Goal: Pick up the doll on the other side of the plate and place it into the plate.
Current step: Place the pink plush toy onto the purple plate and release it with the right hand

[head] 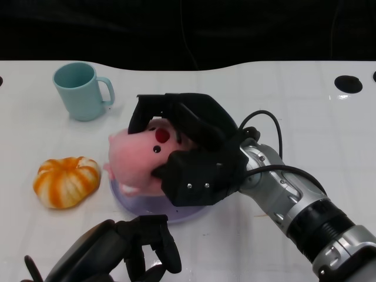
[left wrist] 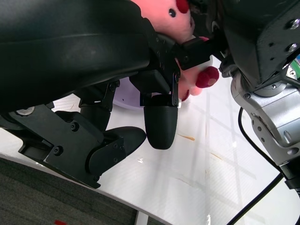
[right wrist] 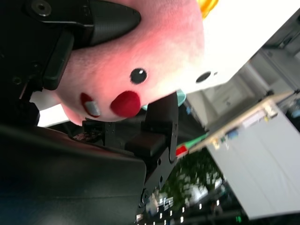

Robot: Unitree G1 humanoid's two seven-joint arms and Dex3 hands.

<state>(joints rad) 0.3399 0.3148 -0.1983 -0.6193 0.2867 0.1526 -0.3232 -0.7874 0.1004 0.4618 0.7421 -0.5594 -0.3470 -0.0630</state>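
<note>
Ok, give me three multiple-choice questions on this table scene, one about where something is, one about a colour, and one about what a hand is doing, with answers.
1. Where is the pumpkin?
A. In the mug
B. On the table beside the plate's rim
C. Under the right hand

2. What colour is the mug?
A. Light teal
B. Red
C. Black

3. What is the right hand doing?
A. Resting open on the table
B. Holding the mug
C. Gripping the pink doll above the plate

Answers: 1 B, the pumpkin sits on the white table next to the plate. 2 A, the mug is pale teal. 3 C, its fingers wrap the doll over the plate.
</note>
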